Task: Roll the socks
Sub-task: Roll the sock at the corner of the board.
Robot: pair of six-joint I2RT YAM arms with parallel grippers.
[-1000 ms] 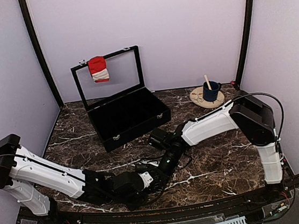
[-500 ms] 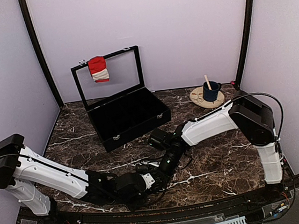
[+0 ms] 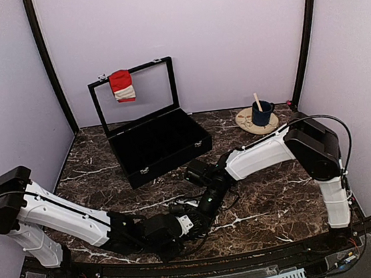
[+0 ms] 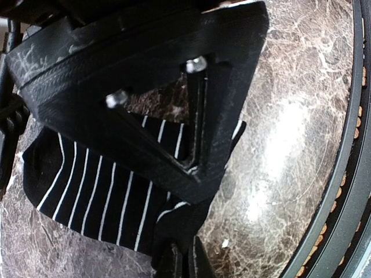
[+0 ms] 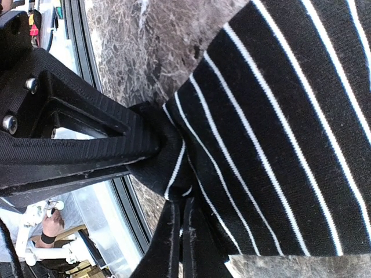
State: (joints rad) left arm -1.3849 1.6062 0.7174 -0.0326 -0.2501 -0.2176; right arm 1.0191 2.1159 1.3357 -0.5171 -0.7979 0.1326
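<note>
A black sock with thin white stripes [image 4: 93, 191] lies on the marble table near its front edge. My left gripper [image 4: 184, 260] is shut on a bunched corner of the black striped sock. My right gripper [image 5: 181, 231] is shut on a fold of the same black striped sock [image 5: 278, 133], right beside the left one. In the top view the left gripper [image 3: 185, 223] and the right gripper [image 3: 205, 207] meet low over the table, and the dark sock hardly shows there. A red sock with a white band [image 3: 122, 85] hangs over the case lid.
An open black case [image 3: 159, 145] stands at the back left with its lid upright. A blue mug [image 3: 261, 113] with a stick in it sits on a round wooden coaster [image 3: 247, 124] at the back right. The table's black front rail [image 4: 348, 191] runs close by the grippers.
My left gripper has closed on the striped sock and its arm has edged a little to the right. The right gripper has stayed shut in place.
</note>
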